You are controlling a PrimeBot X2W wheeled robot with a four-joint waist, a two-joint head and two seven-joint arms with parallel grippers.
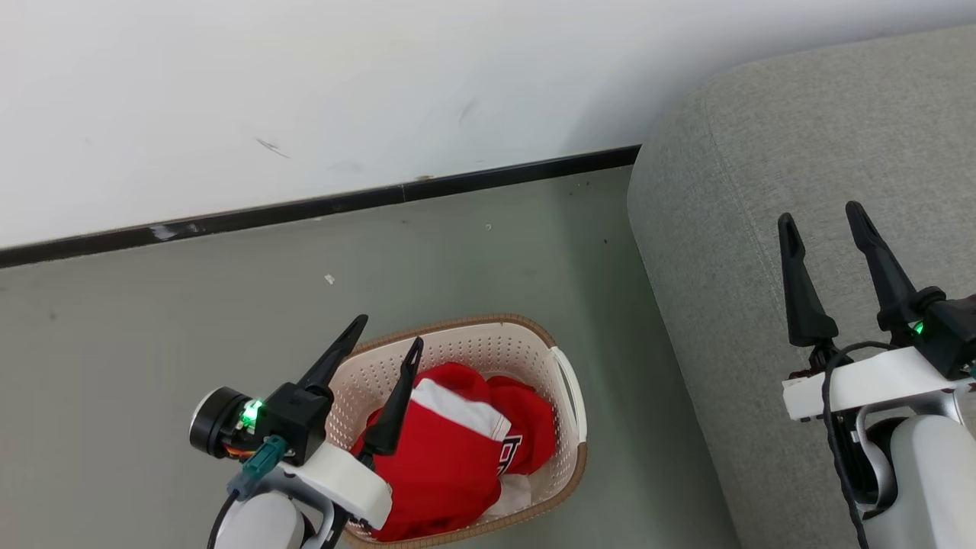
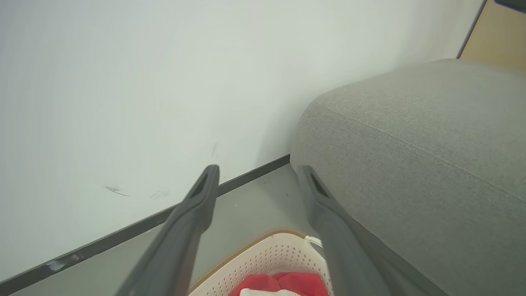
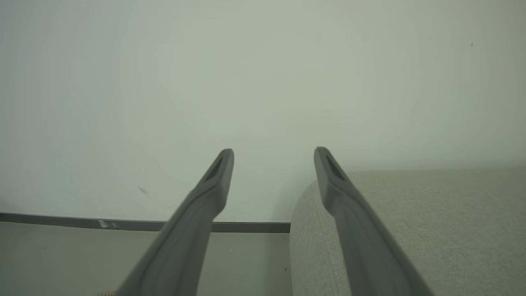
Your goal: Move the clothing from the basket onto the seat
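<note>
We see our left gripper spread wide and empty above the red clothing heaped in the basket on the grey floor, our right gripper equally wide and empty over the seat, with the white wall and dark skirting ahead of both.
</note>
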